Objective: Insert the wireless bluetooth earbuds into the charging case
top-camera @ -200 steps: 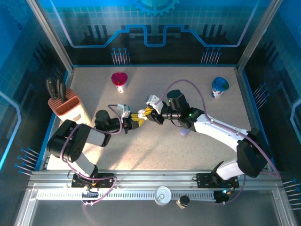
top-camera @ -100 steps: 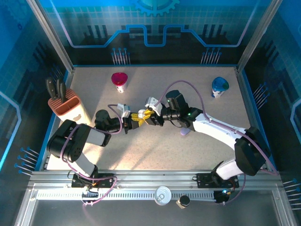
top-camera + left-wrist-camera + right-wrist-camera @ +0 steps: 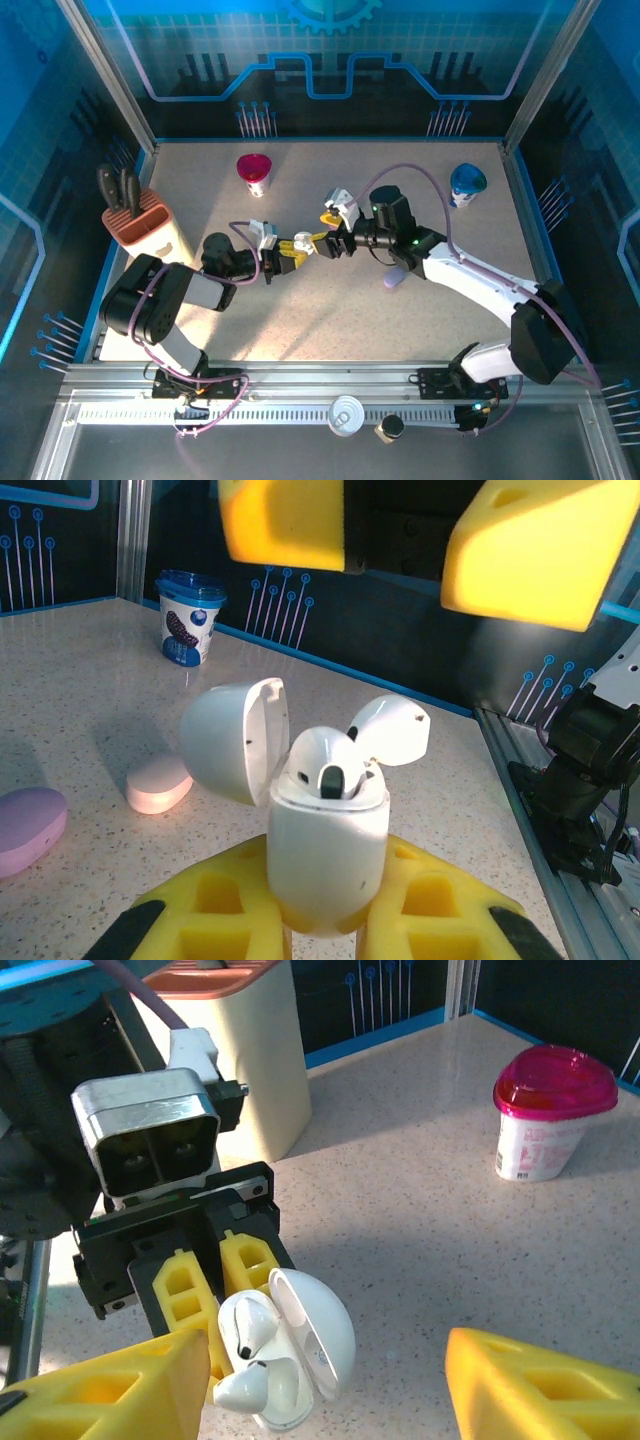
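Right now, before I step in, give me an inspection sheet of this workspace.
Surface: speckled beige tabletop, nothing spilled seen.
Job's things: white oval charging case, lid open; one white earbud seated, second white earbud tilted, apparently not fully in.
Clutter: pink-lidded cup, blue-lidded cup, terracotta knife block, purple oval case, pink oval case.
Grippers: left gripper shut on the charging case; right gripper open, beside it.
Cables: purple cable looping over the right arm.
Surroundings: blue-lit panel walls.
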Controlling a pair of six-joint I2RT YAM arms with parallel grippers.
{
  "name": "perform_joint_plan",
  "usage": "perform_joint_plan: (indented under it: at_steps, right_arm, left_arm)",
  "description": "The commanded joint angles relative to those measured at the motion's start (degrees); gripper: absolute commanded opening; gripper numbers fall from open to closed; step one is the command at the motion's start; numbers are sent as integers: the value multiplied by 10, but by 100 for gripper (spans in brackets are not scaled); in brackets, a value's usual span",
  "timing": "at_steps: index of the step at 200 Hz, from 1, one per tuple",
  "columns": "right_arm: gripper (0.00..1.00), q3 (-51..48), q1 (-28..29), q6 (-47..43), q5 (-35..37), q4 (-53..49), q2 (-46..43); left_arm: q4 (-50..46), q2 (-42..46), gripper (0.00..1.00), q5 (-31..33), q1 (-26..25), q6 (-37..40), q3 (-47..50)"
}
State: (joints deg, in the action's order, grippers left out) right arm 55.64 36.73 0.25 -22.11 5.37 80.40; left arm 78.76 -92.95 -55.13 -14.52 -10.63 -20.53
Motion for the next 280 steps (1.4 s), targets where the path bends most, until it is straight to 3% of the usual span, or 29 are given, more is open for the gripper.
perform_joint_plan:
  at_steps: [1, 129, 156, 180, 200, 280]
  right_arm:
    - [67, 29, 10, 30, 8, -25, 25]
    - [72, 7, -8, 17, 15, -63, 14]
    - [72, -2, -23, 62, -36, -16, 3]
    - [69, -4, -41, 173, -77, 45, 13]
    - [69, 21, -46, 227, -116, 31, 43]
    - [70, 73, -37, 253, -267, 23, 125]
  left_arm:
    - [16, -1, 7, -3, -2, -3, -12]
    - [16, 1, 8, -1, -2, -4, -12]
    - [16, 0, 8, -1, -2, 2, -14]
    - [16, 0, 9, -6, -2, 15, -14]
    - [16, 4, 9, -13, -2, 23, -14]
    - [16, 14, 10, -19, -2, 24, -11]
